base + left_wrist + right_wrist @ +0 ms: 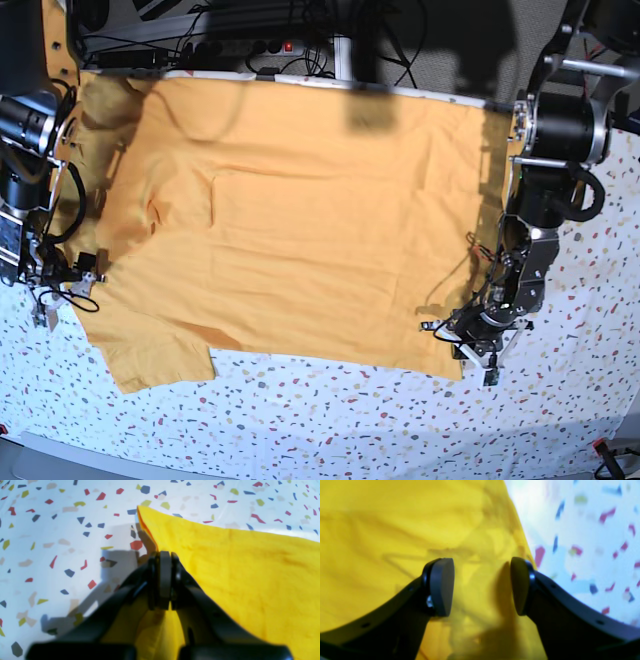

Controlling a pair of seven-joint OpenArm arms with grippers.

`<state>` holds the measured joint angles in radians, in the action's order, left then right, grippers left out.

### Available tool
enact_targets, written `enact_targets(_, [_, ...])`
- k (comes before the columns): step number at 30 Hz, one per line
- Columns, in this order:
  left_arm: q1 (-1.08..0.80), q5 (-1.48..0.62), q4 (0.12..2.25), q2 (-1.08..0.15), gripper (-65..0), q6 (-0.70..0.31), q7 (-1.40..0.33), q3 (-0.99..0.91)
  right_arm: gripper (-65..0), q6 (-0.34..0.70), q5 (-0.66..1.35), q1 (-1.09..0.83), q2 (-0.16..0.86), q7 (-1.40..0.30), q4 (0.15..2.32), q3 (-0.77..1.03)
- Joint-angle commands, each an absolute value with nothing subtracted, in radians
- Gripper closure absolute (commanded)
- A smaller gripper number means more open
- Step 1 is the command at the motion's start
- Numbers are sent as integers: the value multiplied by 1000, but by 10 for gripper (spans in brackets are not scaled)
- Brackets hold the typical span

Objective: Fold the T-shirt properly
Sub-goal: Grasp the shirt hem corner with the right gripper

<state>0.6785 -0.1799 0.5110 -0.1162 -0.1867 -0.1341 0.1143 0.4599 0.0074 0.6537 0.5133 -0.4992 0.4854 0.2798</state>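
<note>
**A:** Start at the jaws. What are they doing?

**B:** The left gripper [162, 580] has its jaws clenched on a corner of the plain orange-yellow cotton T-shirt [300, 230], with a peak of cloth rising just beyond the pads in the left wrist view. The right gripper [482, 587] has its jaws spread wide, nothing between them; they hover over yellow cloth close to its edge, where the white speckled tablecloth [582, 530] begins.

**A:** And where does that put each arm on the garment?

**B:** In the base view the left gripper sits at the near hem corner on that view's right, and the right gripper sits at the opposite side, near a sleeve (it is small and cluttered with cables there, so I can't say whether it touches the cloth).

**A:** The shirt itself?

**B:** Spread nearly flat across the desk, wide open, one short sleeve poking out at the near edge, light wrinkles through the middle.

**A:** So how far along is the folding?

**B:** Barely begun, I'd judge. No fold is visible yet; one corner is gripped and the other side is not yet taken. Every fold remains to be made.
</note>
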Motion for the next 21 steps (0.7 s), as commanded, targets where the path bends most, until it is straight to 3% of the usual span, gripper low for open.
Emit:
enact_targets(1, [714, -184, 529, -117, 0, -190, -108, 115, -356, 450, -1, 683, 540, -473, 499, 281])
enact_targets(6, [714, -184, 529, -117, 0, -190, -108, 115, -351, 449, -1, 635, 543, -471, 499, 281])
enact_targets(7, [714, -184, 529, -117, 0, -190, -108, 115, -317, 450, -1, 625, 542, -476, 499, 281])
enact_targets(11, [715, -184, 529, -117, 0, -190, -107, 115, -74, 485, 2, 582, 538, -498, 499, 281])
enact_targets(13, [715, -183, 529, -117, 0, -190, -106, 115, 0, 500, 16, 578, 538, -498, 499, 281])
enact_targets(21, [715, -184, 538, -118, 0, -190, -105, 115, 0, 579, 91, 578, 537, -571, 637, 281])
